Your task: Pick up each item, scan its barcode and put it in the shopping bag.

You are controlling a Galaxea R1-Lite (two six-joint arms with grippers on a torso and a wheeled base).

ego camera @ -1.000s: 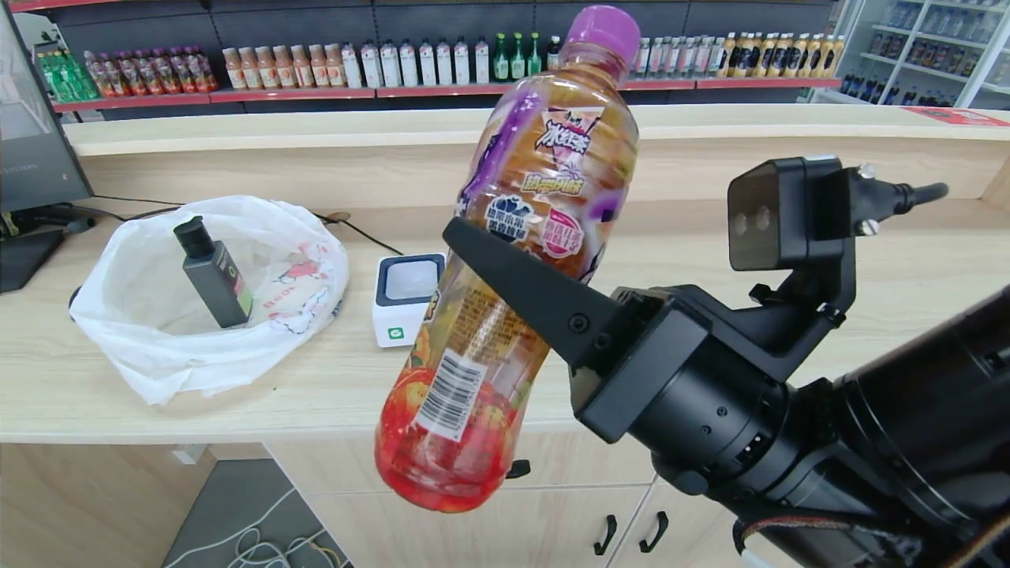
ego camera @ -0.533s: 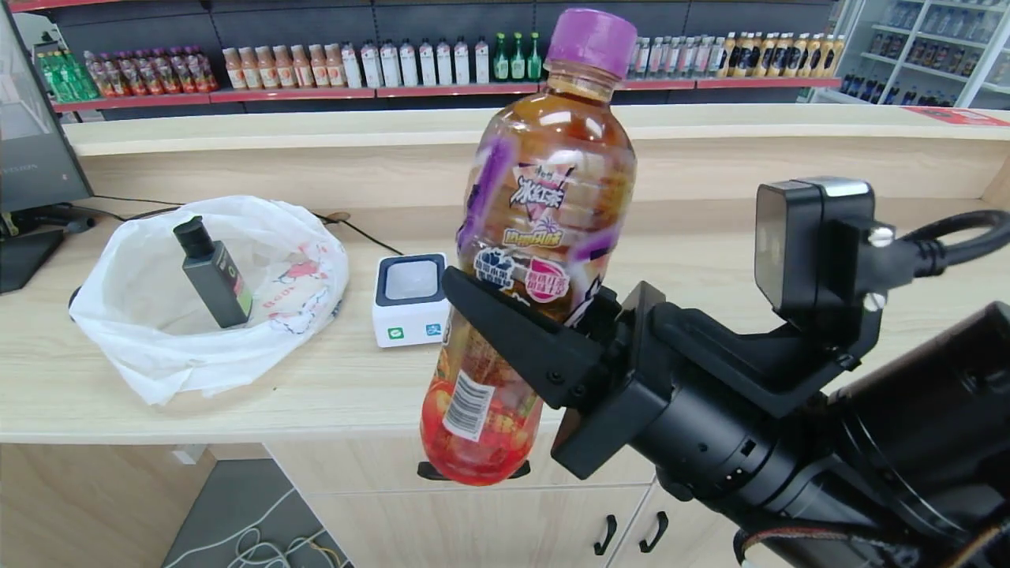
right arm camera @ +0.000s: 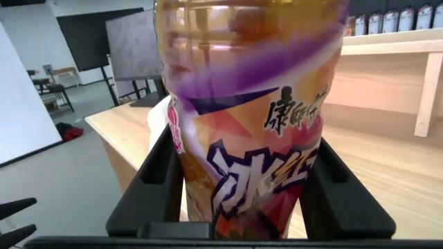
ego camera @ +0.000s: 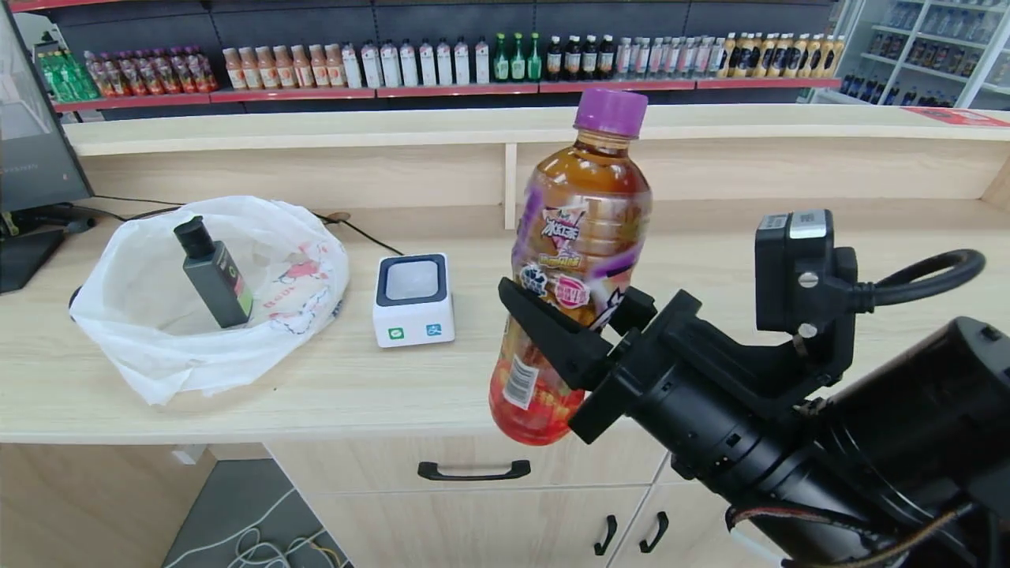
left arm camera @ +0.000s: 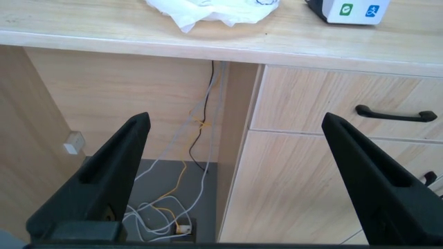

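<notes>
A tea bottle [ego camera: 580, 260] with a purple cap and a barcode low on its side stands nearly upright in the air above the counter's front edge, right of the scanner. My right gripper [ego camera: 572, 319] is shut on its middle; in the right wrist view its label [right arm camera: 256, 138] sits between the two fingers [right arm camera: 156, 183]. The white scanner [ego camera: 413, 300] rests on the counter. Left of it lies the white shopping bag [ego camera: 158, 363] with a dark green bottle [ego camera: 213, 272] inside. My left gripper [left arm camera: 235, 173] hangs open just off the counter's front edge, above the height of its top, facing the cabinet fronts, with nothing between its fingers.
A monitor [ego camera: 31, 150] stands at the counter's far left, with cables running behind the bag. A raised ledge [ego camera: 394, 130] backs the counter, and shelves of bottles [ego camera: 442, 63] lie beyond. Drawers with black handles [ego camera: 473, 471] are under the counter.
My right gripper has carried the tea bottle right, down and away from the head camera. The bottle has turned more upright. The bag and the scanner have stayed put.
</notes>
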